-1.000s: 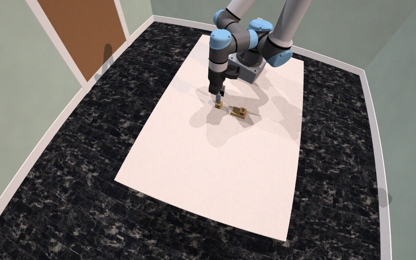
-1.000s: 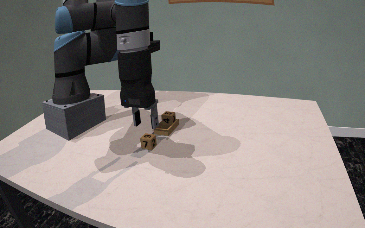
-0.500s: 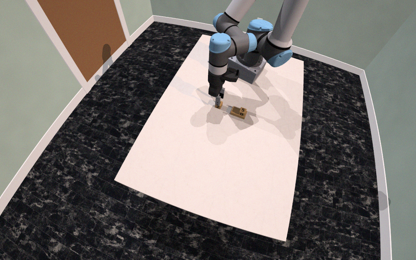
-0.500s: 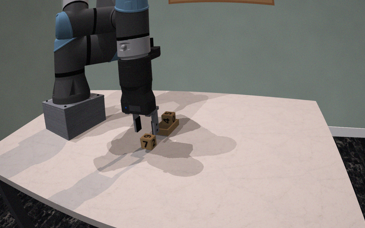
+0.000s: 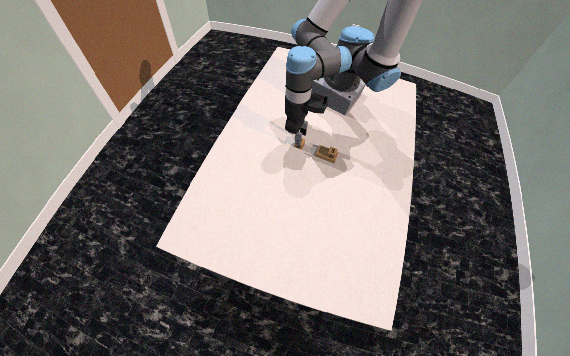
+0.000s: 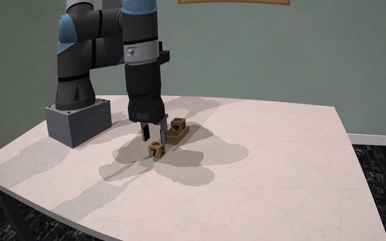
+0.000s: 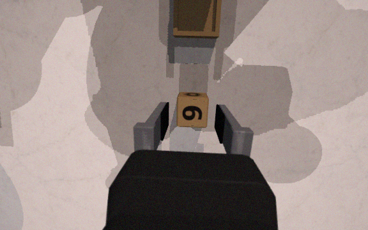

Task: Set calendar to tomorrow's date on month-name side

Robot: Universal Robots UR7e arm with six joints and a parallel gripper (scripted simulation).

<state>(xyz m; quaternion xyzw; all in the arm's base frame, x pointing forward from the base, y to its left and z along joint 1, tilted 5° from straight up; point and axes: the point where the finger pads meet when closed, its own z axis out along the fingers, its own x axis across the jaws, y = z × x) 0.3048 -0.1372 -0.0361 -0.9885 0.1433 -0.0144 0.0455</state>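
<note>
A wooden cube (image 6: pixel 156 149) stands on the table outside the tray, with 9 on top and 7 and 2 on its sides. In the wrist view this cube (image 7: pixel 192 109) lies between my fingers with a gap on each side. My gripper (image 6: pixel 154 138) is open and empty, pointing straight down with its fingertips just above the cube's top edge. The wooden tray (image 6: pixel 178 134) lies flat behind the cube. The second cube (image 6: pixel 178 123) stands in the tray's far half, with 5 on top and 4 and 0 on its sides. The tray's near half is empty (image 7: pixel 197 17).
The arm's grey base block (image 6: pixel 78 121) stands at the table's back left. The tray (image 5: pixel 326 153) and the loose cube sit near the base, in the far part of the white table.
</note>
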